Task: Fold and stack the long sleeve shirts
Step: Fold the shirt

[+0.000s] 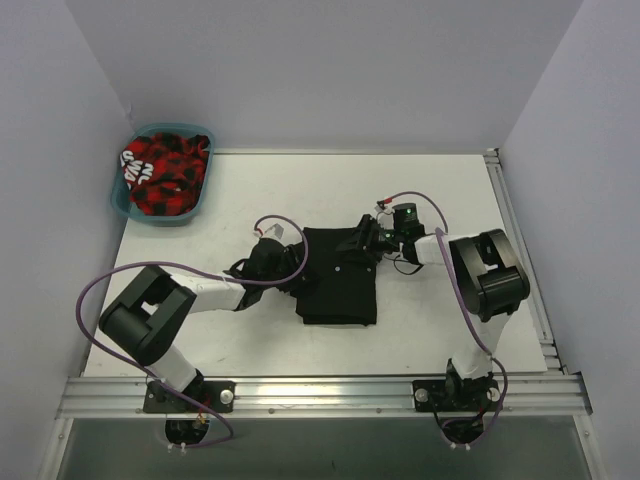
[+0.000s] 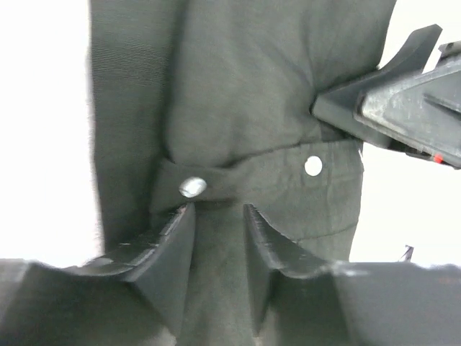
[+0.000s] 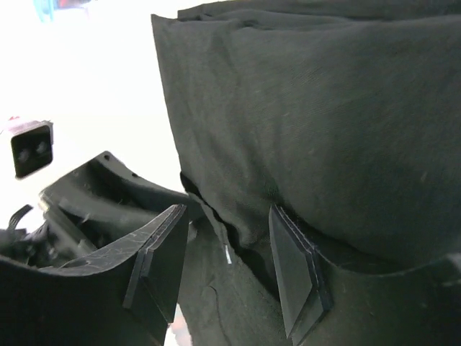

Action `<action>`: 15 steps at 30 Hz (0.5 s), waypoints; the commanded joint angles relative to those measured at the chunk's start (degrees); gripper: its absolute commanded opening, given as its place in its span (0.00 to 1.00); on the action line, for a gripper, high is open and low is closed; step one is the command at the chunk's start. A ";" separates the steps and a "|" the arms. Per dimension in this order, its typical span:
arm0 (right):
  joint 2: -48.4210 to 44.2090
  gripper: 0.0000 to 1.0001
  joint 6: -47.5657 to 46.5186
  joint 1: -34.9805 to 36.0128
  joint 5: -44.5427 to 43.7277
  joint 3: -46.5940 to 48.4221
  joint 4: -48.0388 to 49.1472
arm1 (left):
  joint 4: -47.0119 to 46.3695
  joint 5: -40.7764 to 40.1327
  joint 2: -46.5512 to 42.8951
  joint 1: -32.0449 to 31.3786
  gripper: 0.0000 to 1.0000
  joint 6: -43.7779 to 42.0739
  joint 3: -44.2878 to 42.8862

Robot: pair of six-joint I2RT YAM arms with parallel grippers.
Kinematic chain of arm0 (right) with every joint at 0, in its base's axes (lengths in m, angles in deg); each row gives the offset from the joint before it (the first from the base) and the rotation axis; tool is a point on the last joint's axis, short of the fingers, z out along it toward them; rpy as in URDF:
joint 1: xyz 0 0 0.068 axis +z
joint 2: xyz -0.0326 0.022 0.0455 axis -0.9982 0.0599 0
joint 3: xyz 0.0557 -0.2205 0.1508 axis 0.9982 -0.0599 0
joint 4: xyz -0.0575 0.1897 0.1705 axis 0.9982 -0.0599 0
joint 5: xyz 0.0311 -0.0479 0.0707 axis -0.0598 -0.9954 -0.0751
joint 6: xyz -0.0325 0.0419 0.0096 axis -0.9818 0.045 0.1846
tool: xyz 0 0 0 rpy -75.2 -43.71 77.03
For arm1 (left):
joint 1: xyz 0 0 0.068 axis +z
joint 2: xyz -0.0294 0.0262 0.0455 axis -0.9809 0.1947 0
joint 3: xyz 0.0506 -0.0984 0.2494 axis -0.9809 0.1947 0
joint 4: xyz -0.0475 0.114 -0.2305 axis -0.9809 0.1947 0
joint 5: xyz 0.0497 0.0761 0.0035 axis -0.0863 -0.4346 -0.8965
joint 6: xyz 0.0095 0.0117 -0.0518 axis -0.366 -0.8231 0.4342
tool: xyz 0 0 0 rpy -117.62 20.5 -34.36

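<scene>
black shirt (image 1: 340, 285) was found folded flat in the middle of the table (image 1: 440, 200). left gripper (image 2: 220, 216) was clenched on a cloth fold at its left edge, just below a pale button (image 2: 193, 187). right gripper (image 3: 227, 223) was set astride the far right corner; whether it grasped the cloth could not be told.

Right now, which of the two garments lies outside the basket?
The plain black shirt, flat on the table; the red-and-black one is in the teal basket.
</scene>
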 commanded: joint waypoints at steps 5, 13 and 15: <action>-14.86 0.49 -0.34 2.18 -3.31 -0.51 -9.89 | 14.49 -3.08 -13.02 -6.59 0.55 -7.88 -3.44; -26.40 0.49 4.67 9.56 -6.47 -9.65 -7.17 | 11.61 -7.13 -17.79 -14.68 0.49 -0.58 5.97; -24.56 0.49 5.99 10.36 -7.18 -12.71 -4.63 | 9.24 -6.08 -15.85 -15.48 0.47 1.35 7.29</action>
